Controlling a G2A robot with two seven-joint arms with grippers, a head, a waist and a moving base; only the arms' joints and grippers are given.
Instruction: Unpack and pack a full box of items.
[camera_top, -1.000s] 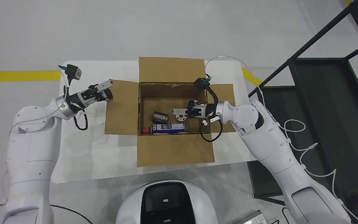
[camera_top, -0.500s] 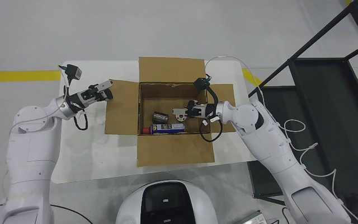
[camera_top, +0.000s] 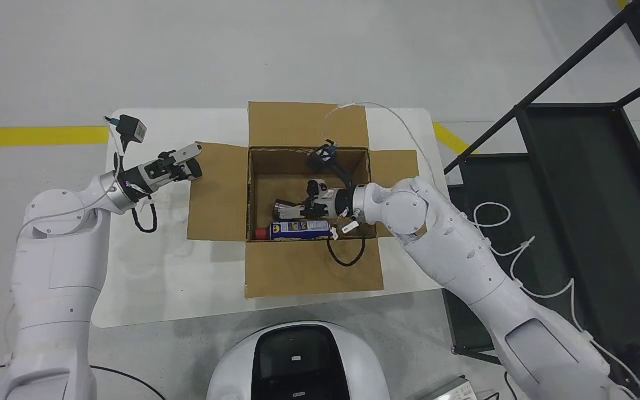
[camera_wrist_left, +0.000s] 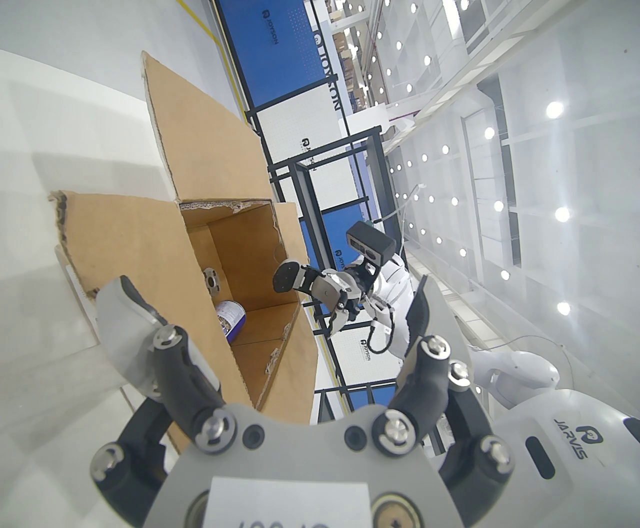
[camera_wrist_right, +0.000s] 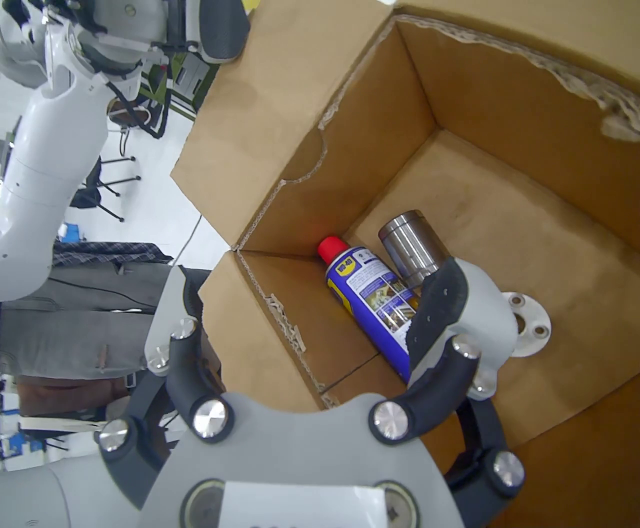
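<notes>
White table (camera_top: 170, 280) carries the open cardboard box (camera_top: 300, 125). On its floor a spray can (camera_wrist_right: 372, 295) lies flat along the near wall, red cap toward my left, with a metal cylinder (camera_wrist_right: 412, 247) beside it. My right gripper (camera_wrist_right: 310, 290) hangs open just above them. My left gripper (camera_top: 190, 158), also open, sits outside the box.

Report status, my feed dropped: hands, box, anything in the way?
Left hand open, beside box. Right hand open, empty, over can, cylinder, flange in box. Nothing in the way.
</notes>
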